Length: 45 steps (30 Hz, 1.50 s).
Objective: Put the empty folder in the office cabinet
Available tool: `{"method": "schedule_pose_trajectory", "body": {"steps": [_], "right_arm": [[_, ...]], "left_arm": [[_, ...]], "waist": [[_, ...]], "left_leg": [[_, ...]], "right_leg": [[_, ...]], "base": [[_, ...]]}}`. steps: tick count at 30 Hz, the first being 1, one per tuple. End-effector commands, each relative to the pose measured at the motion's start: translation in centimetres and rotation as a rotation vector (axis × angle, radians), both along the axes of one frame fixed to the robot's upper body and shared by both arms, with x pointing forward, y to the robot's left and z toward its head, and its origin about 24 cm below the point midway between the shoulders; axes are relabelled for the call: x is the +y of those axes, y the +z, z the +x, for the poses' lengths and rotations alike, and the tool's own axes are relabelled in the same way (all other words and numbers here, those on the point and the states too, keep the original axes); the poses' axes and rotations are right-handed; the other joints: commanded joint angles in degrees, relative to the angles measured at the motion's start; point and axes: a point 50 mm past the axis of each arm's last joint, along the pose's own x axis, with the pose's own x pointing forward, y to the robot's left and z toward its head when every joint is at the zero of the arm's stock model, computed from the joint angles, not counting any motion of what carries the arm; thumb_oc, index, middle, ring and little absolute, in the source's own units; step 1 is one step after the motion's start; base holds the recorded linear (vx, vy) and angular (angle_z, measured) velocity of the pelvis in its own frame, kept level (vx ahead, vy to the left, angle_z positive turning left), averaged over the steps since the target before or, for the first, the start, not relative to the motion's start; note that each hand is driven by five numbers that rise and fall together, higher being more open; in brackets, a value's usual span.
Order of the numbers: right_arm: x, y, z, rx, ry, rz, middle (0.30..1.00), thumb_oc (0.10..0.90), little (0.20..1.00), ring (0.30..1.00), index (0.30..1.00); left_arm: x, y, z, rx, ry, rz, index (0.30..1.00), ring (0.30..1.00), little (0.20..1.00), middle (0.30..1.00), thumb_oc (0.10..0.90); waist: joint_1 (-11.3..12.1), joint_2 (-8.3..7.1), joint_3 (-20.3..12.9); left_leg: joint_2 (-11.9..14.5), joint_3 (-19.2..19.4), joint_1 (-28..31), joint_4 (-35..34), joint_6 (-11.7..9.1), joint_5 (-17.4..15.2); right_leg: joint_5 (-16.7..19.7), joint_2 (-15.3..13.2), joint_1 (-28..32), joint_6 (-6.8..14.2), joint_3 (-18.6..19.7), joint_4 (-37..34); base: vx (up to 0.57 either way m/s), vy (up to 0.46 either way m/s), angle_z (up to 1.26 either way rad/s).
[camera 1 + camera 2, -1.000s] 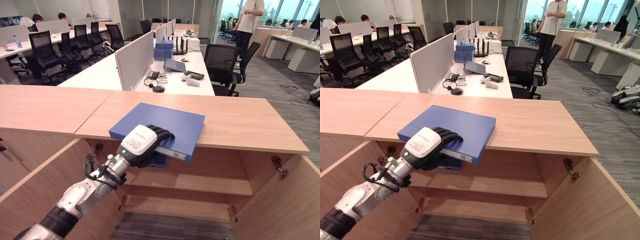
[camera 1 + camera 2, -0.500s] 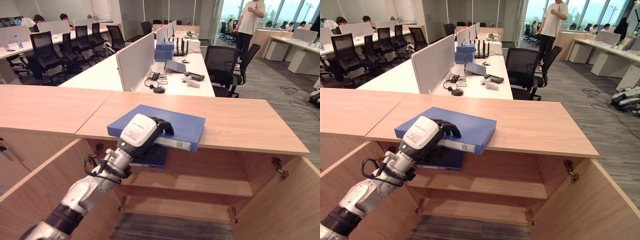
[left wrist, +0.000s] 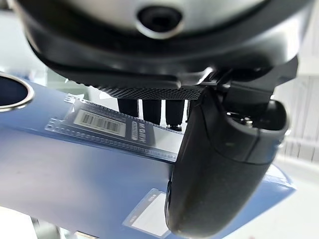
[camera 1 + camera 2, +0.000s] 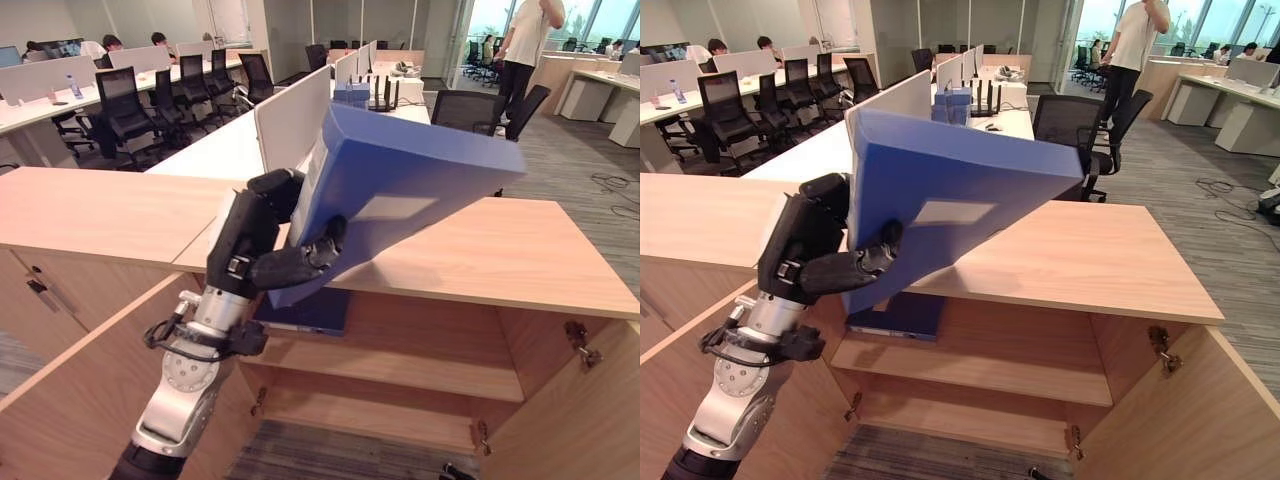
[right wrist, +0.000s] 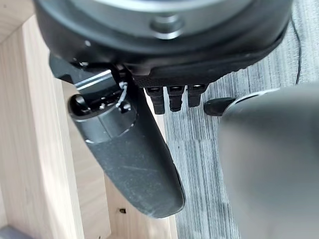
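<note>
Left eye view: left hand (image 4: 262, 240) raised upright, thumb and fingers clamped on blue folder (image 4: 400, 190), held tilted above the counter (image 4: 520, 265). Below, a second folder (image 4: 305, 310) lies on the open cabinet's shelf (image 4: 400, 365). Right hand (image 5: 134, 164): fingers relaxed, holding nothing.

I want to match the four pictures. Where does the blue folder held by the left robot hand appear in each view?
Left eye view: blue folder in the centre, tilted up above the cabinet top, left robot hand gripping its lower left end.
Right eye view: folder centre-left, same tilt.
Left wrist view: folder close up, past the thumb.
Right wrist view: not in it.
Shared landmark: second blue folder on the cabinet shelf, seen by both eyes.
</note>
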Motion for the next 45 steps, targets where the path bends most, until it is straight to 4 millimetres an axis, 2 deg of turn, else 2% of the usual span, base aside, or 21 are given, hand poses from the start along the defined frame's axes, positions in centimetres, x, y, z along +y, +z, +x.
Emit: {"method": "schedule_pose_trajectory", "body": {"steps": [1,4,9,16,20,21,29,34,39,40,41,42,45], "right_arm": [[0.3,1.4,5.5,-0.151,0.052,0.005,0.9,0.8,0.9,0.9,0.9],[0.4,1.4,5.6,-0.143,0.072,0.008,0.9,0.8,0.9,0.9,0.9],[0.3,1.3,5.5,-0.13,0.081,0.009,0.9,0.8,0.9,0.9,0.9],[0.2,1.1,5.2,-0.105,0.096,0.003,0.9,0.8,0.9,0.9,0.9],[0.1,1.1,5.1,-0.101,0.096,0.012,0.9,0.8,0.9,0.9,0.9],[0.0,1.2,5.2,-0.107,0.083,0.02,0.9,0.8,0.9,0.9,0.9],[0.0,1.7,6.5,-0.167,0.017,0.075,0.9,0.8,0.9,0.9,0.9],[0.1,1.6,6.3,-0.158,0.034,0.083,0.9,0.8,0.9,0.9,0.9],[0.2,1.8,7.1,-0.18,0.028,0.092,0.9,0.8,0.9,0.9,0.9],[0.1,2.3,8.0,-0.228,0.012,0.1,0.9,0.8,0.9,0.9,0.9],[0.1,2.3,8.0,-0.228,0.013,0.099,0.9,0.8,0.9,0.9,0.9],[0.0,2.9,9.0,-0.277,0.012,0.102,0.9,0.8,0.9,0.9,0.9],[-0.4,5.8,12.1,-0.486,0.016,0.127,0.9,0.8,0.9,0.9,0.9]], "left_arm": [[-1.6,8.0,-1.0,-0.355,-0.225,-0.195,0.3,0.3,0.3,0.3,0.4],[-2.5,8.7,-1.1,-0.351,-0.35,-0.239,0.3,0.3,0.3,0.3,0.4],[-3.2,9.0,-1.2,-0.333,-0.434,-0.261,0.3,0.3,0.3,0.3,0.4],[-3.1,7.3,0.2,-0.159,-0.518,-0.195,0.3,0.3,0.3,0.3,0.4],[-2.0,6.1,1.1,-0.062,-0.497,-0.09,0.3,0.3,0.3,0.3,0.4],[-1.4,5.1,1.4,0.008,-0.491,-0.02,0.3,0.3,0.3,0.3,0.4],[1.4,2.7,1.9,0.232,-0.529,0.311,0.3,0.3,0.3,0.3,0.4],[2.5,2.2,1.8,0.293,-0.541,0.42,0.3,0.3,0.3,0.3,0.4],[4.4,1.6,2.0,0.311,-0.439,0.457,0.3,0.3,0.3,0.3,0.4],[5.4,1.5,2.1,0.297,-0.358,0.471,0.3,0.3,0.3,0.3,0.4],[5.4,1.5,2.1,0.297,-0.357,0.47,0.3,0.3,0.3,0.3,0.4],[6.0,1.3,2.1,0.295,-0.314,0.482,0.3,0.3,0.3,0.3,0.4],[7.3,0.6,1.6,0.315,-0.241,0.482,0.3,0.3,0.3,0.3,0.4]], "waist": [[-0.1,-0.25,2.8],[-0.1,0.1,2.8],[-0.3,0.41,2.8],[-0.6,1.1,2.6],[-0.6,1.31,2.6],[-0.6,1.51,2.6],[0.0,1.75,2.0],[0.1,1.74,1.6],[0.7,1.73,1.6],[1.0,1.63,1.6],[1.0,1.66,1.6],[1.0,1.59,1.7],[1.0,1.36,1.9]], "left_leg": [[-1.4,-1.5,-0.3,0.0,0.2,-1.8],[-1.4,-1.2,-0.4,0.0,0.2,-1.7],[-1.5,-1.2,-0.6,0.0,0.1,-1.6],[-1.7,-0.8,-0.6,0.0,0.2,-1.5],[-1.8,-0.5,0.0,0.0,0.2,-2.0],[-1.8,-0.3,0.1,0.0,0.2,-1.9],[-1.9,0.0,-0.4,0.0,-0.1,-1.3],[-2.0,0.2,-0.4,0.0,-0.1,-1.2],[-2.0,0.4,-0.3,0.0,-0.1,-1.1],[-2.0,0.4,-0.4,0.0,-0.1,-1.1],[-2.0,0.4,-0.4,0.0,-0.1,-1.1],[-2.1,0.3,-0.4,0.0,-0.1,-1.1],[-2.1,0.4,-0.4,0.0,-0.1,-1.1]], "right_leg": [[-9.6,-0.4,7.5,2.6,2.1,0.7],[-9.6,-0.4,7.5,2.7,2.0,0.8],[-9.6,-0.6,7.6,2.9,1.9,0.8],[-9.3,-0.8,7.3,3.2,1.9,0.9],[-9.7,-0.9,7.9,3.4,2.0,0.9],[-9.6,-1.0,7.8,3.5,2.0,1.0],[-9.1,-1.2,7.4,4.1,1.9,1.1],[-8.8,-1.3,7.3,4.3,2.0,1.0],[-8.7,-1.5,7.1,4.4,2.2,1.1],[-8.8,-1.5,7.0,4.5,2.2,1.1],[-8.8,-1.5,7.0,4.5,2.2,1.1],[-8.7,-1.5,7.0,4.5,2.3,1.1],[-8.7,-1.6,6.8,4.5,2.3,1.2]], "base": [[0.0,0.0,0.0],[-0.01,0.002,0.0],[0.0,0.0,0.0],[-0.01,0.001,0.0],[0.0,0.0,0.0],[0.0,0.0,0.0],[0.0,-0.001,0.0],[0.0,0.0,0.0],[0.0,0.0,0.0],[0.0,0.0,0.0],[0.0,0.0,0.0],[0.0,0.005,-0.05],[0.0,0.016,-0.07]]}}
